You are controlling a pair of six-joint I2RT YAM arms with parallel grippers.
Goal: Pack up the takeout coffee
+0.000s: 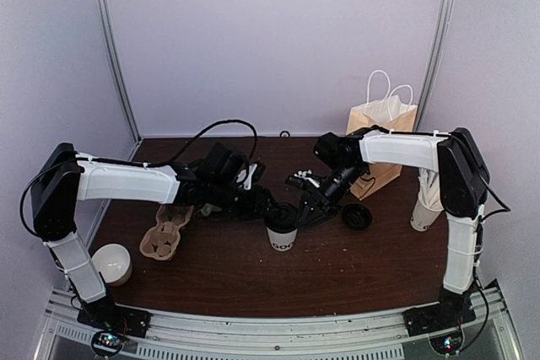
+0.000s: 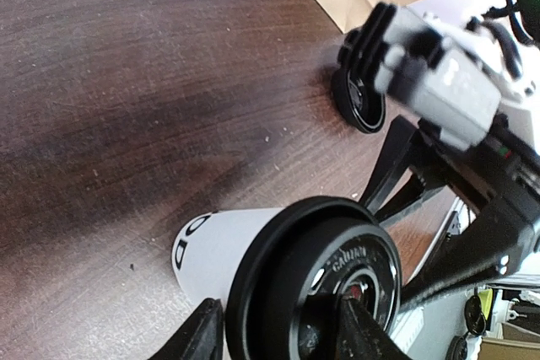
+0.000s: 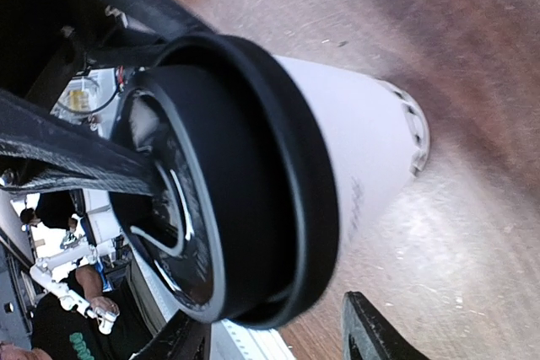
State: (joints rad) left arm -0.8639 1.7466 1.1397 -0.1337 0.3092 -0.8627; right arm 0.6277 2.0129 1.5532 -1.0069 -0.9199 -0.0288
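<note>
White paper takeout coffee (image 1: 282, 236) upright on worktop (image 1: 219, 276), both arms reaching low inward, right end effector (image 3: 270, 335) open astride black lid (image 3: 253, 174), left end effector (image 2: 278, 330) at lid, grip unclear

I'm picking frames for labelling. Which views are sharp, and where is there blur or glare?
Top external: evenly lit and sharp, though the coffee cup is half hidden. Left wrist: the table grain is crisp, the lid slightly soft. Right wrist: the lid looms out of focus, with pale glare on the table.
</note>
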